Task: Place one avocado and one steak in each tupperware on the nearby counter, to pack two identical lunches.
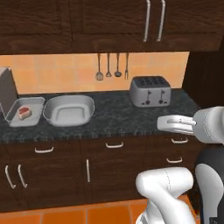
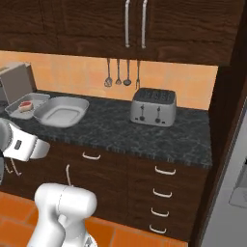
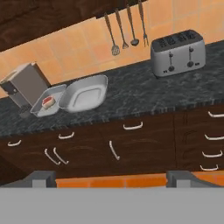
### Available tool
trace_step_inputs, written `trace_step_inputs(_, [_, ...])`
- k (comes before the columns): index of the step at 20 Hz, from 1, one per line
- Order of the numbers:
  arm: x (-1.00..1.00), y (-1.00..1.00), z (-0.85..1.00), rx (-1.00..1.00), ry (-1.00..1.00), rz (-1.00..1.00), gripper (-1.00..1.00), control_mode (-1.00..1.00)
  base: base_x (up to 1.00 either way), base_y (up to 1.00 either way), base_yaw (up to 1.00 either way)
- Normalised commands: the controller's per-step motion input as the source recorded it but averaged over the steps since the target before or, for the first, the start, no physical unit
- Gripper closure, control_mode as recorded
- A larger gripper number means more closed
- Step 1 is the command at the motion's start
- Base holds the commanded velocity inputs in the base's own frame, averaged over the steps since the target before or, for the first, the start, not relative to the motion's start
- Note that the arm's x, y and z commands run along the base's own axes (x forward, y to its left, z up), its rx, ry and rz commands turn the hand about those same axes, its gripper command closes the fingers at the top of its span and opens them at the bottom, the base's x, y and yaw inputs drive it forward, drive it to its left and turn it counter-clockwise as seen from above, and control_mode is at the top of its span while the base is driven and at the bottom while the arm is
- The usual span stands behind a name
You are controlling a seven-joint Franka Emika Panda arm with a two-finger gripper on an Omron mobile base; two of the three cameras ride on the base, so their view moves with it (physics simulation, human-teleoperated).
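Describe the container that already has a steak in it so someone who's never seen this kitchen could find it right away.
Find the dark stone counter with the silver toaster on it. At the opposite end two pale-grey containers sit side by side. It is the small rectangular one, beside the grey appliance and farthest from the toaster, holding a steak; the larger oval one is empty.

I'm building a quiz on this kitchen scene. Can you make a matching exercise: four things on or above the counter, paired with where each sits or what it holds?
Things:
1. small rectangular pale-grey container
2. larger oval pale-grey container
3. silver four-slot toaster
4. hanging metal utensils

Descriptions:
A. on the orange tiled wall
B. holds a red steak
C. empty
D. right end of the dark speckled counter

Pairs: 1-B, 2-C, 3-D, 4-A
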Motion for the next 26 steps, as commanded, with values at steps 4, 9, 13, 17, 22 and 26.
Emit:
trace_step_inputs(4, [0.00, 0.00, 0.00, 0.00, 0.00, 0.00, -1.00, 1.00, -0.28, -0.97, 0.00])
trace_step_inputs(9, [0.00, 0.00, 0.00, 0.00, 0.00, 0.00, -1.00, 1.00, -0.20, -0.83, 0.01])
trace_step_inputs(13, [0.00, 0.00, 0.00, 0.00, 0.00, 0.00, -1.00, 1.00, -0.17, -0.77, 0.02])
trace_step_inputs(17, [0.00, 0.00, 0.00, 0.00, 0.00, 0.00, -1.00, 1.00, -0.16, -0.73, 0.02])
trace_step_inputs(22, [0.00, 0.00, 0.00, 0.00, 0.00, 0.00, -1.00, 1.00, -0.12, -0.63, 0.01])
trace_step_inputs(26, [0.00, 0.00, 0.00, 0.00, 0.00, 0.00, -1.00, 1.00, -0.12, -0.58, 0.00])
